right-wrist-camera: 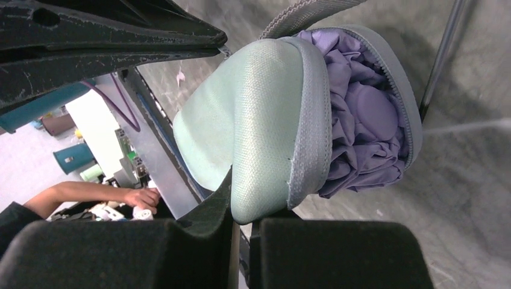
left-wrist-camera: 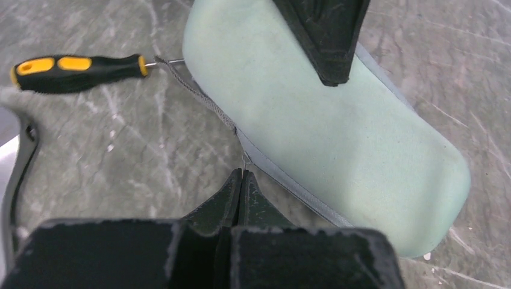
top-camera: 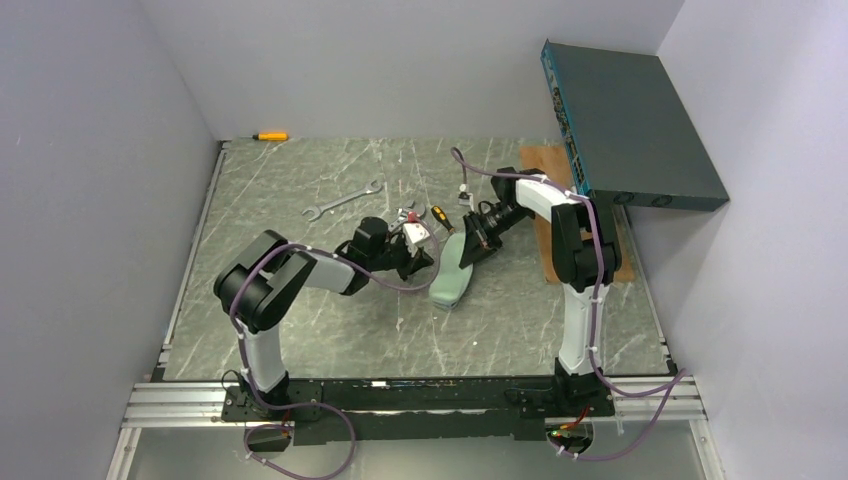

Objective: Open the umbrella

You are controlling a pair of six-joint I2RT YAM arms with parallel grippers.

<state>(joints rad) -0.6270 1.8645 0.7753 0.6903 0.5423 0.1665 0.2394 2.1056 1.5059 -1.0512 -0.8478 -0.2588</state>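
Top external view: the left gripper (top-camera: 428, 262) and the right gripper (top-camera: 466, 250) converge on a pale mint-green case (top-camera: 452, 285) lying on the marble-pattern table (top-camera: 350, 330). The left gripper meets the case's left edge and the right gripper bears on its far end. A black-and-yellow screwdriver (top-camera: 440, 216) lies just beyond both grippers, and a wrench (top-camera: 343, 198) lies farther beyond the left gripper, off to its left. Left wrist view: the left gripper's jaws are pressed together with no gap, nipping the small metal zip pull (left-wrist-camera: 245, 160) directly ahead of the tips. The case extends ahead and to the right of them. One finger (left-wrist-camera: 325, 36) of the right gripper rests on the case's top surface at the far end. The screwdriver lies ahead and to the left. Right wrist view: the right gripper is clamped on the case's end, with the case filling the space between its fingers. The zip is parted at this end. The umbrella (right-wrist-camera: 361, 120) sits inside the case, its crumpled lavender fabric showing through the opening just right of the fingers. The end of its handle shows too; its shaft is hidden.
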